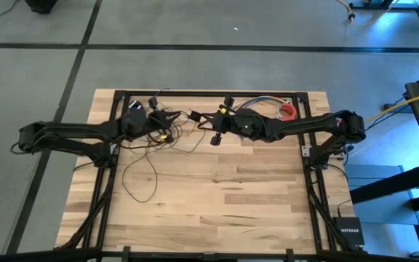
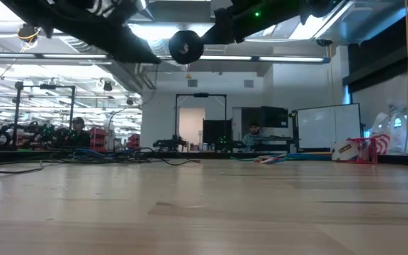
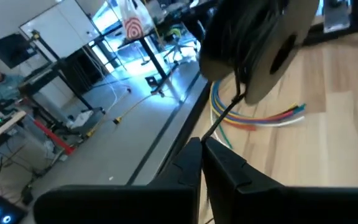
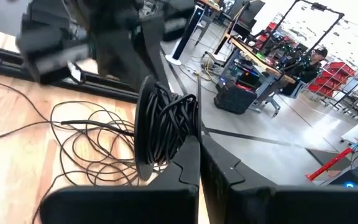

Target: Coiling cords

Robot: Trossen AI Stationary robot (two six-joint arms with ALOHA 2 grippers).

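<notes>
The cords are one thin dark wire. Part of it is wound into a thick coil (image 4: 166, 124) on a black round puck (image 1: 215, 139), which hangs high above the table (image 2: 185, 46). My right gripper (image 4: 199, 149) is shut at this coil. My left gripper (image 3: 201, 148) is shut on the wire's free run just short of the puck (image 3: 260, 50). Both grippers meet above the table's far middle, the left (image 1: 174, 116) beside the right (image 1: 195, 116). The rest of the wire lies in loose loops (image 1: 144, 164) on the wood. My left gripper pinches a single strand of the wire (image 3: 211, 129) between its two fingertips, coming nearly level from the table's left. The strand runs straight from the fingertips up to the puck. My right gripper is shut against the side of the wound coil (image 4: 182, 146), coming nearly level from the table's right. Its own fingers hide what they clamp. Coil and puck are lifted clear of the table.
A short bundle of multicoloured wires (image 1: 264, 102) and a red item (image 1: 288, 110) lie at the far right. A black frame (image 1: 209, 93) borders the table. A yellow cable (image 1: 391, 109) runs off to the right. The near half of the wood (image 1: 217, 211) is bare.
</notes>
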